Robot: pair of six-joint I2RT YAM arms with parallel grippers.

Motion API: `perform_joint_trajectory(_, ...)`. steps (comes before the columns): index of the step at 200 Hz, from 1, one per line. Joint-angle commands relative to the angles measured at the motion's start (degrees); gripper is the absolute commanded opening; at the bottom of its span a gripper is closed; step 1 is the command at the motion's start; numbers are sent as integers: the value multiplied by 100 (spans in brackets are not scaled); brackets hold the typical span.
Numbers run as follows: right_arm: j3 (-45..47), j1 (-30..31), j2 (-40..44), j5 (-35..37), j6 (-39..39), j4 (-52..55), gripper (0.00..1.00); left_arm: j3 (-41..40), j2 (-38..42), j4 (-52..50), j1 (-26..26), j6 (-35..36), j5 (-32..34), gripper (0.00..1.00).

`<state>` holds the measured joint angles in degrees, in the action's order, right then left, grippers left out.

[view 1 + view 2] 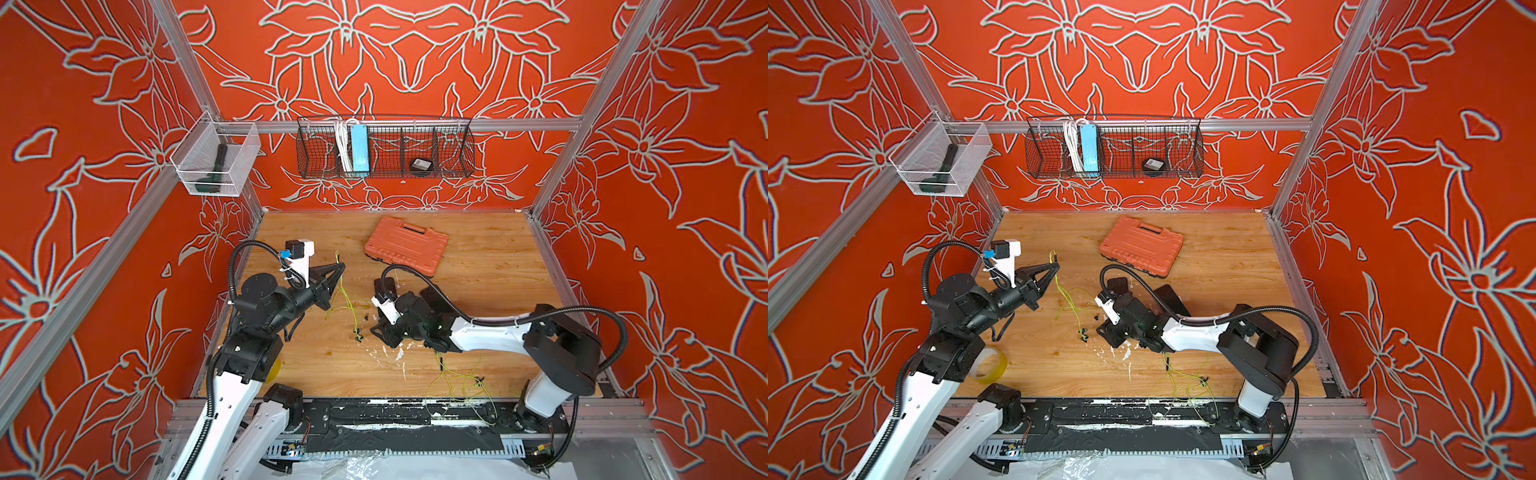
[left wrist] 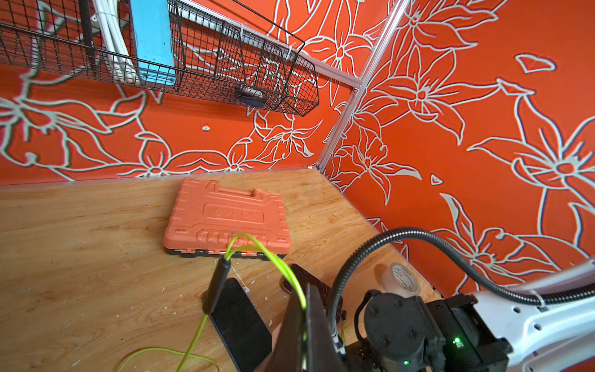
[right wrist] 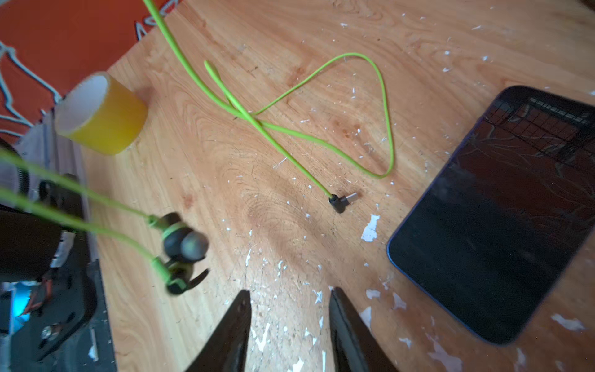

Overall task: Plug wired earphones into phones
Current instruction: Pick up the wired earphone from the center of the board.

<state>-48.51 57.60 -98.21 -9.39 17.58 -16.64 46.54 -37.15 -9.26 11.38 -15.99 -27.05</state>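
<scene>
The left gripper is held raised above the table, its jaws pressed together on the yellow-green cable of one set of earphones; from the tips the cable is seen to loop and hang down to the wood, with a black inline piece dangling on it; the earbuds are blurred in the right wrist view, and whether they touch the table cannot be told. The plug of this set lies flat on the wood, touched by nothing, near a phone laid screen up. The right gripper is held low over the table, jaws apart and nothing between them; the plug lies ahead of its tips, apart from them. A second phone is partly covered by the right arm. A second set of earphones lies tangled at the front edge of the table. An orange case lies towards the back; a tape roll stands near the left arm.
</scene>
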Motion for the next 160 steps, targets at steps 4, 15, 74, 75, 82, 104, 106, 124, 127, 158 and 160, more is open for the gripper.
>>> perform_joint_trajectory(4,-239,58,-237,346,-256,-572,42,128,82,-41,65,83,25,0)
perform_joint_trajectory(15,-305,67,-385,412,-273,-681,43,127,92,-41,71,79,32,0)
perform_joint_trajectory(74,-818,67,-1081,594,-316,-867,42,127,129,-94,110,135,136,0)
perform_joint_trajectory(75,-827,67,-1092,591,-312,-862,42,122,129,-99,106,138,137,0)
perform_joint_trajectory(82,-881,67,-1126,562,-321,-828,41,127,128,-110,117,155,162,0)
perform_joint_trajectory(104,-967,67,-1193,546,-311,-786,35,125,122,-129,145,210,254,0)
perform_joint_trajectory(106,-967,67,-1187,542,-311,-781,34,126,127,-136,152,212,262,0)
perform_joint_trajectory(124,-972,67,-1208,537,-306,-803,24,118,130,-130,163,229,318,0)
perform_joint_trajectory(127,-972,67,-1209,541,-301,-793,23,118,133,-129,163,228,320,0)
perform_joint_trajectory(158,-1021,67,-1265,505,-256,-767,24,122,132,-129,196,235,330,0)
perform_joint_trajectory(160,-1033,67,-1273,505,-245,-758,24,126,136,-131,198,232,331,0)
